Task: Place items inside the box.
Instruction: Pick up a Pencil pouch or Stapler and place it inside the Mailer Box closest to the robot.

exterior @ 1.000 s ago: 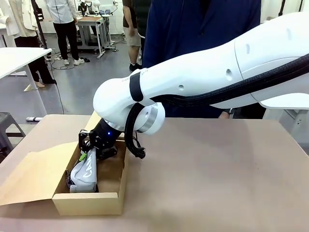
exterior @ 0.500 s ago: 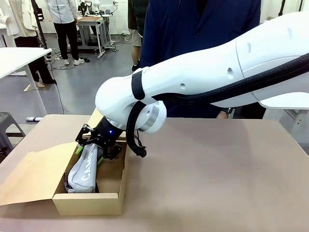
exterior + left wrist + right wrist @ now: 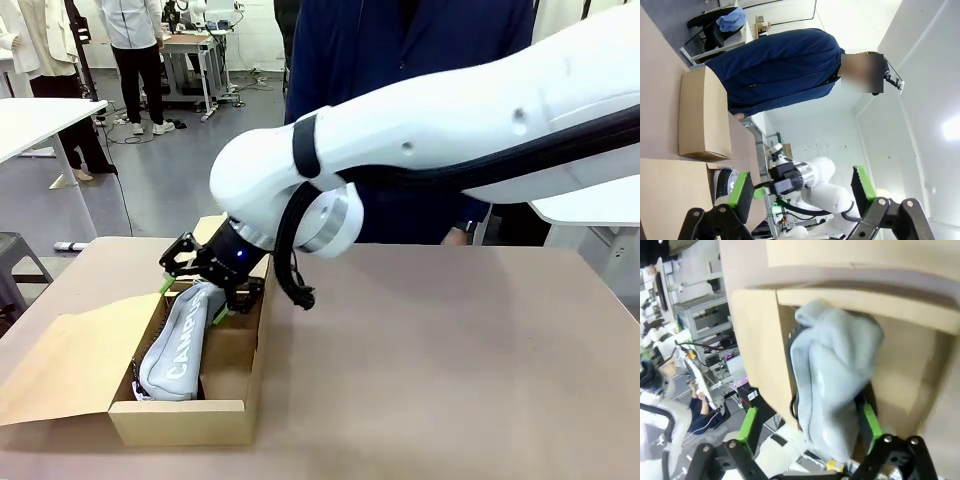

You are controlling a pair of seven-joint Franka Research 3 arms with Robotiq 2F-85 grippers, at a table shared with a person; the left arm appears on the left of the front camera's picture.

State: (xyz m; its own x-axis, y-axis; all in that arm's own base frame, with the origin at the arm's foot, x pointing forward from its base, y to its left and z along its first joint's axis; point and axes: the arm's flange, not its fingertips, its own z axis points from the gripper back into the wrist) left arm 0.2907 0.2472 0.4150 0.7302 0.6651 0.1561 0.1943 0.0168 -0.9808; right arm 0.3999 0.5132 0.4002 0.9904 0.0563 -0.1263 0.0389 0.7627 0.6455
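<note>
Over the far end of the box (image 3: 180, 422), the right gripper (image 3: 192, 298) now has its jaws wide, where a second ago they pinched the grey pencil case (image 3: 178, 350). The case lies slanted inside the box, its top between the jaws, so this item seems placed.

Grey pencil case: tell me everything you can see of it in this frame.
The grey pencil case is a soft, rumpled fabric pouch with white "CAMPUS" lettering along its side. It lies slanted inside the cardboard box, with its lower end near the front wall. Its upper end is between the open fingers of the right gripper; whether they touch it is unclear.
</note>
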